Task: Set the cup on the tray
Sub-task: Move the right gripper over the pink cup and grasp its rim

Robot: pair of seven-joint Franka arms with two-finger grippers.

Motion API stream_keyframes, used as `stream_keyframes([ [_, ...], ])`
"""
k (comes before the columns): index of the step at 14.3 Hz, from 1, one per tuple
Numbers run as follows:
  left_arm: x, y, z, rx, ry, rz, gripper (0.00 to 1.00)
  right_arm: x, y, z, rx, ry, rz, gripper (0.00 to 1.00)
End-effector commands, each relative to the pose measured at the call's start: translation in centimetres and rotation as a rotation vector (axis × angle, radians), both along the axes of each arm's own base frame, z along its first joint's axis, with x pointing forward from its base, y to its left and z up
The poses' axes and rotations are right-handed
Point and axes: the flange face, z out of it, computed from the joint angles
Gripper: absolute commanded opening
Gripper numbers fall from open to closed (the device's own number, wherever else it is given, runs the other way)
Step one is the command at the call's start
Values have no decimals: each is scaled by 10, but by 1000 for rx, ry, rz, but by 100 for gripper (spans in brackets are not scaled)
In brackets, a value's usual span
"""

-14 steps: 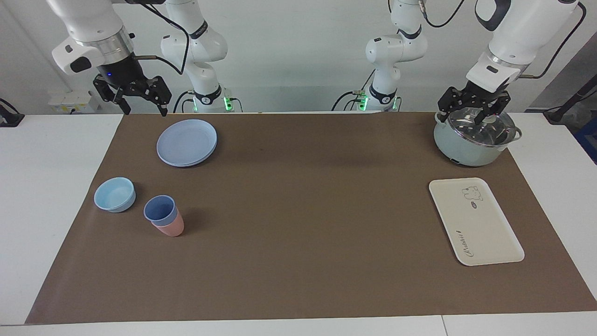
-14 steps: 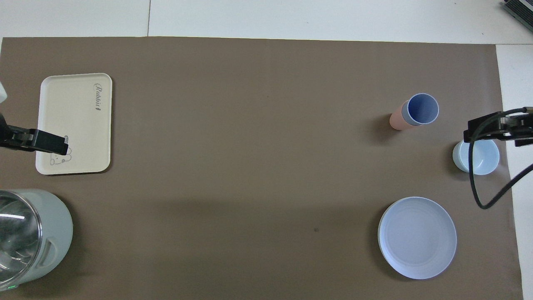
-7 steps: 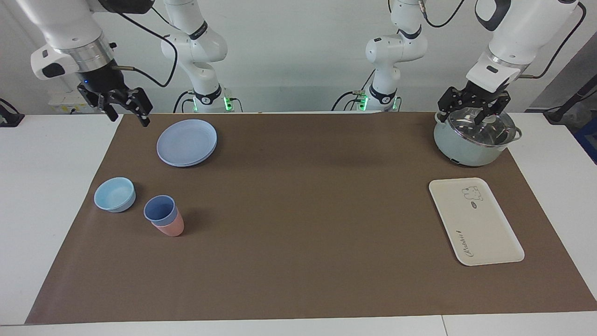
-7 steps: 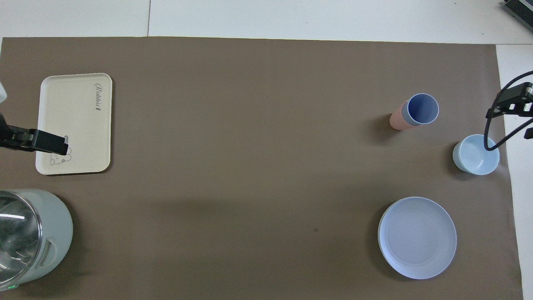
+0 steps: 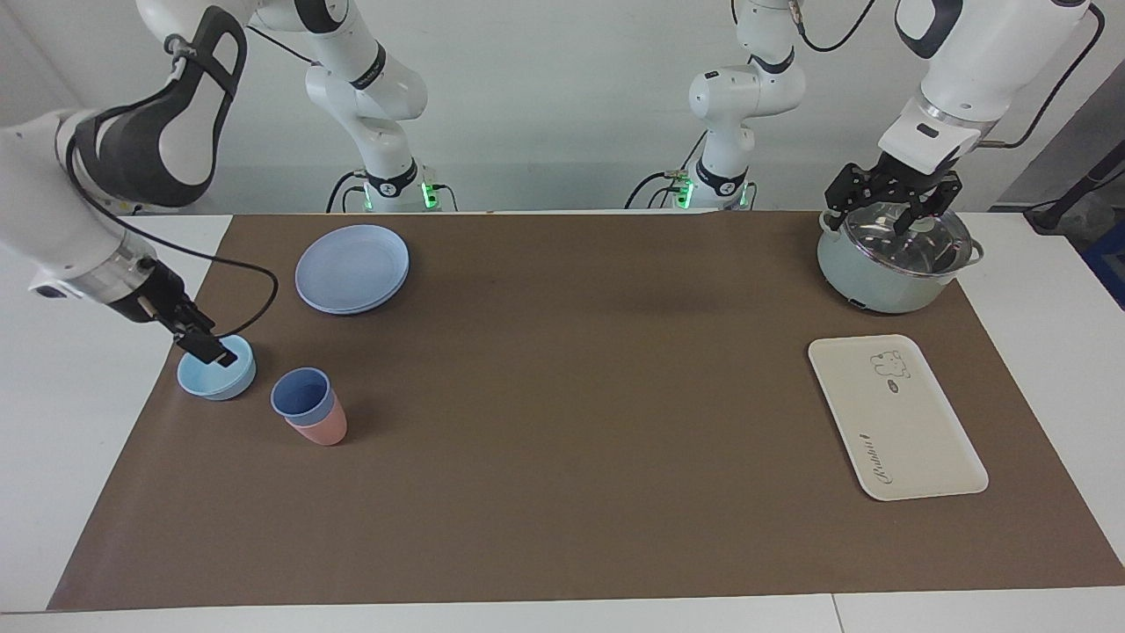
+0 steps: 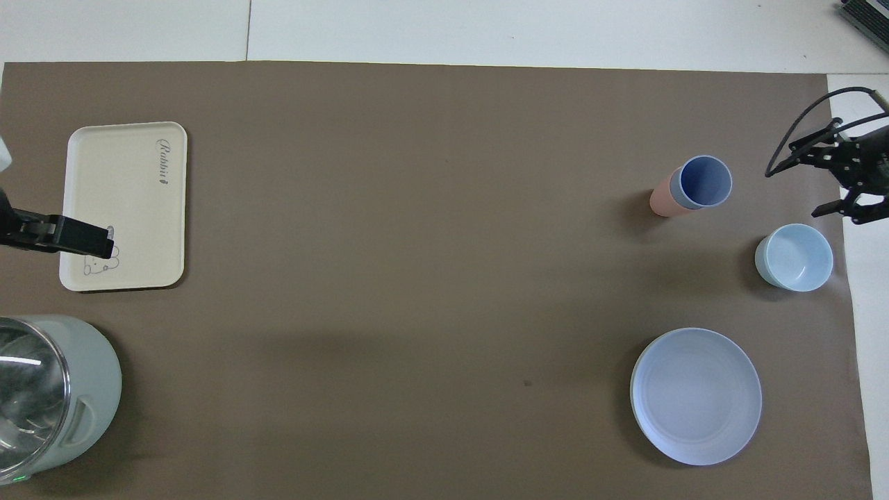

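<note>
Two hands are in my view, and neither is holding anything. My right hand (image 5: 209,348) hangs well above the table at the right arm's end of the counter, over the edge of the brown mat (image 5: 562,440) just beside the light-blue bowl (image 5: 217,367); in the overhead view its fingers (image 6: 830,208) are spread wide. My left hand (image 5: 890,204) hangs high over the cream tray beside the pale green pot (image 5: 892,260) at the left arm's end, fingers parted, and they touch nothing.

I see the blue cup (image 5: 303,395) standing upright, nested inside a pink cup (image 5: 322,430), near the bowl and a little farther from the robots than it. A round blue plate (image 5: 352,267) lies nearer to the robots than both cups.

I see the cream tray (image 5: 895,415) lying flat at the left arm's end, well apart from the cups and farther from the robots than the pot. Its cartoon animal print is at the end nearer the robots, the cursive lettering at the other.
</note>
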Motion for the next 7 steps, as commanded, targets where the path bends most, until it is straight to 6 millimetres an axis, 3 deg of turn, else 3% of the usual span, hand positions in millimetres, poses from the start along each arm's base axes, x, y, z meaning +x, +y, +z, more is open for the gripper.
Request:
stream_keyframes([
  [1,-8,2,3,-4,0,-2,100,33,-5,-36,40,26,-73,89],
  [4,-8,2,3,-4,3,-2,100,60,-12,-100,59,97,-215,90],
  [7,-8,2,3,-4,2,0,100,68,-2,-120,60,115,-336,91],
])
